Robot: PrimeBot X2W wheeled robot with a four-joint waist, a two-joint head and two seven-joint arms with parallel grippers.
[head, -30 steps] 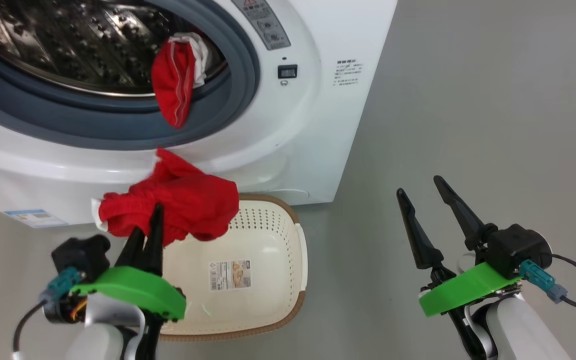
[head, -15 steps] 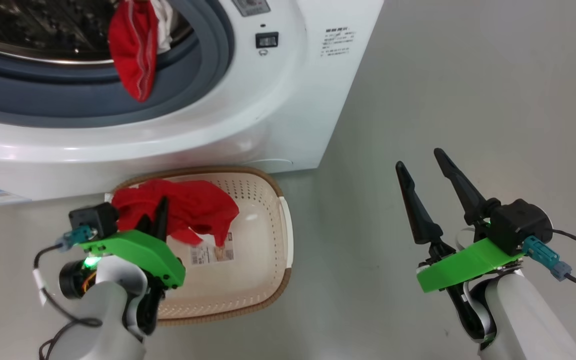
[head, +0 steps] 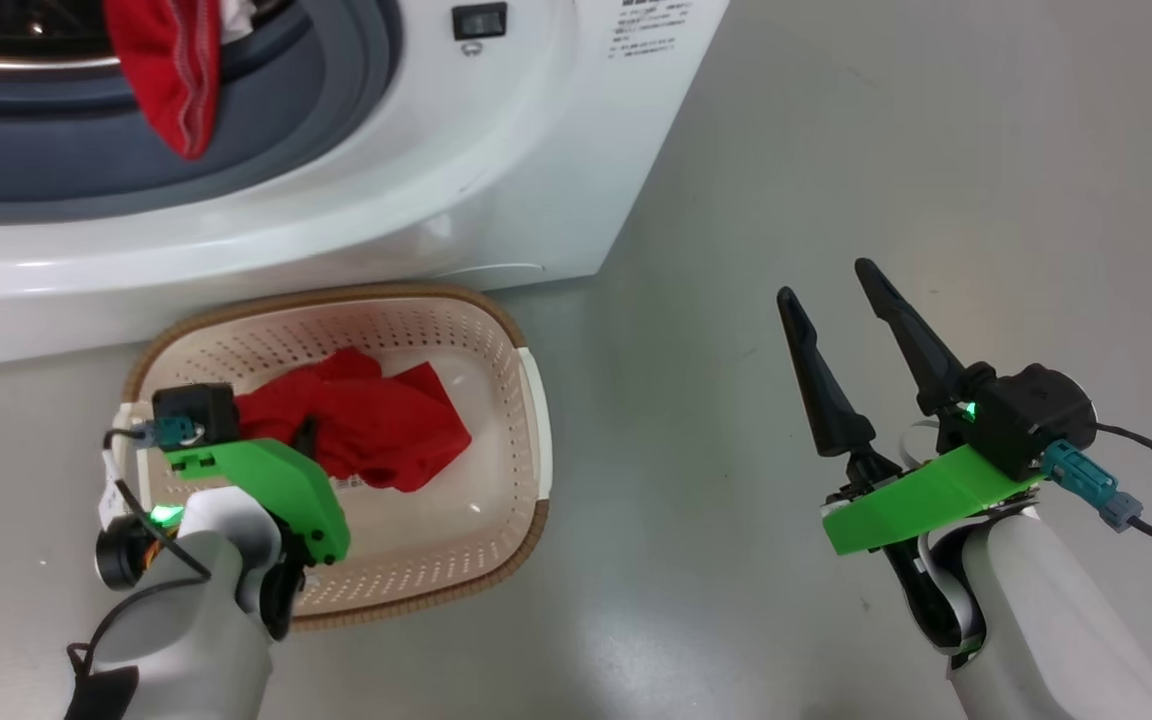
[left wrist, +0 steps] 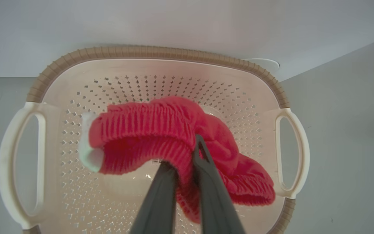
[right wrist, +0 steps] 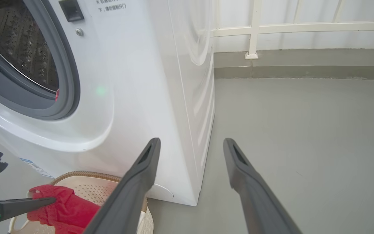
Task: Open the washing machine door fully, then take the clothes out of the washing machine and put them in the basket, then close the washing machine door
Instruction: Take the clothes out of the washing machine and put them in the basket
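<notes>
The cream basket (head: 534, 400) stands on the floor in front of the white washing machine (head: 496, 150). My left gripper (head: 304, 442) reaches down into it, shut on a red garment (head: 376, 420) that rests inside the basket. In the left wrist view the fingers (left wrist: 206, 182) pinch the garment's (left wrist: 148, 120) ribbed band over the basket (left wrist: 154, 52) bottom. Another red garment with white trim (head: 171, 70) hangs over the grey rubber ring of the open drum. My right gripper (head: 826, 282) hovers open and empty over the floor to the right. The washing machine door is out of view.
Grey floor (head: 886, 150) stretches right of the machine. In the right wrist view, the open gripper (right wrist: 191, 142) points past the machine's corner (right wrist: 187, 97) toward a low kerb and a white railing (right wrist: 255, 32). The basket's rim (right wrist: 86, 175) shows at lower left.
The head camera has tilted down. My left gripper has lowered the red garment from in front of the machine into the basket. The right gripper has stayed open and moved down a little.
</notes>
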